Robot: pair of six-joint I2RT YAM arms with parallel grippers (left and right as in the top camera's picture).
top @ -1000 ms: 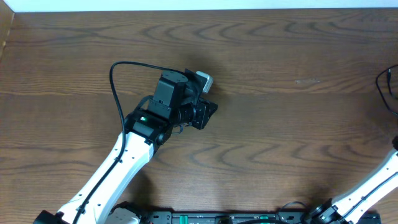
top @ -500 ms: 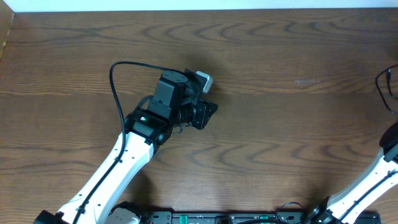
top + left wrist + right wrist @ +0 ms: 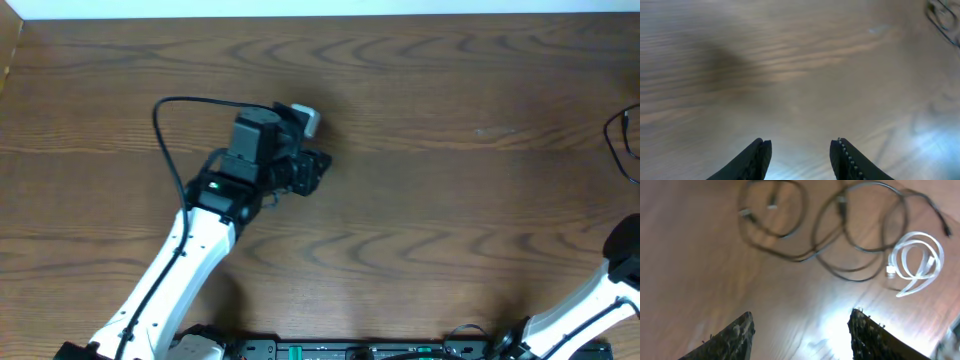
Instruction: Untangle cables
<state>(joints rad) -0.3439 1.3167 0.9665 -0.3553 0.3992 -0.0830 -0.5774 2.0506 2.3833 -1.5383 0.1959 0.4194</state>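
In the right wrist view, the black cable (image 3: 855, 280) lies in several loose loops across the far part of the table. The white cable (image 3: 916, 236) is a small coil at its right end. My right gripper (image 3: 801, 314) hovers open above bare wood in front of them, with nothing between its fingers. From overhead only a bit of black cable (image 3: 618, 135) shows at the right edge. My left gripper (image 3: 316, 168) is far from it, left of the table's middle. Its jaws (image 3: 800, 142) stand open and empty, and a blurred cable loop (image 3: 941, 17) shows in the far corner.
The dark wooden table (image 3: 430, 230) fills the overhead view, with a pale wall edge along the top. The left arm's own thick black wire (image 3: 165, 130) arcs over its wrist. The right arm (image 3: 620, 275) enters at the lower right corner.
The left arm has swung a little to the left and its jaws have parted wider. The right arm has lifted, and its black elbow now shows at the right edge of the overhead view.
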